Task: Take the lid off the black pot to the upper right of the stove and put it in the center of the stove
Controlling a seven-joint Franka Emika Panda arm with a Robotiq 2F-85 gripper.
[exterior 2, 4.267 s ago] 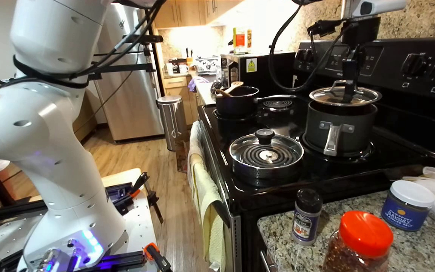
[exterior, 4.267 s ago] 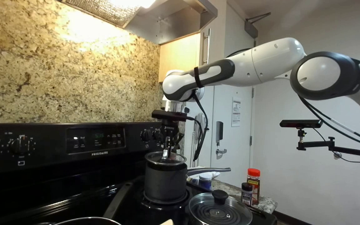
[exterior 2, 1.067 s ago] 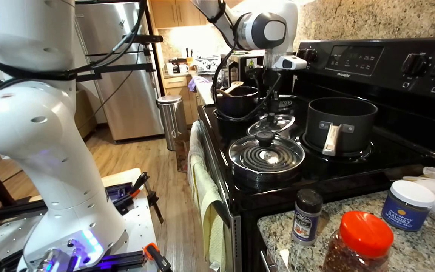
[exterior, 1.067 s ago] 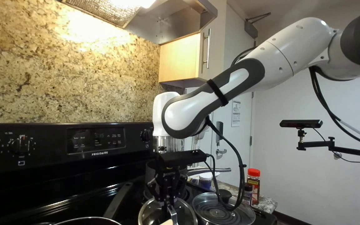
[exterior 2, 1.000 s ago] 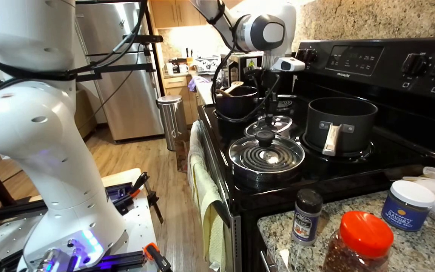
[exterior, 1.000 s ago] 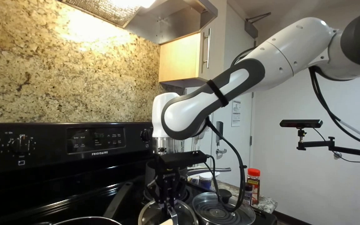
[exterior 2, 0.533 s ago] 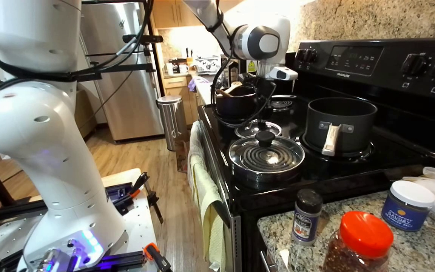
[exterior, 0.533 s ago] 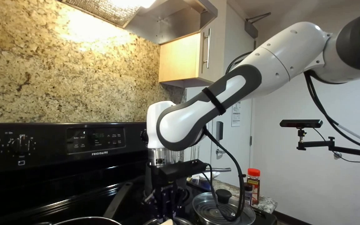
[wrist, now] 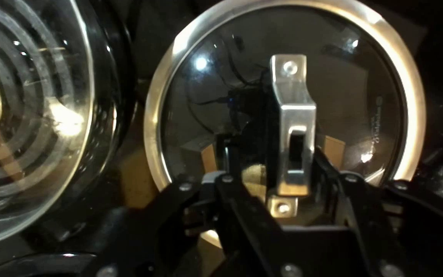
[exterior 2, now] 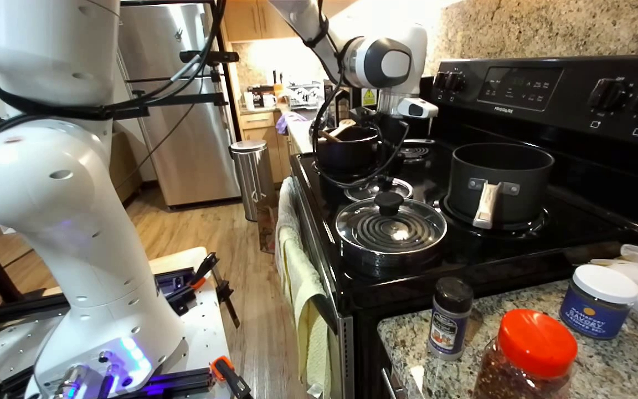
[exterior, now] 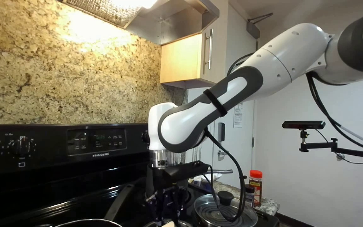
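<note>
The lid [wrist: 333, 84] is round clear glass with a metal rim and a silver strap handle. It lies flat on the middle of the stove [exterior 2: 585, 221], and its rim also shows in an exterior view [exterior 2: 363, 194]. My gripper [wrist: 277, 157] is over it, fingers apart on both sides of the handle, with a gap between the handle and the left finger. It also shows low in an exterior view [exterior: 168, 217]. The black pot [exterior 2: 524, 188] stands uncovered on a burner; only its silver handle [exterior: 221, 171] shows clearly past the arm in an exterior view.
A wider glass lid with a black knob [exterior 2: 389, 203] covers a pan close beside the lid. A dark pot with wooden spoons [exterior 2: 346, 152] stands on another burner. A pan handle [exterior: 120, 201] crosses the stove. Seasoning jars [exterior 2: 538, 341] stand on the counter.
The lid was lifted from the black pot in the gripper, carried to the middle of the stove and lowered flat. Since half a second ago the fingers have spread from its handle.
</note>
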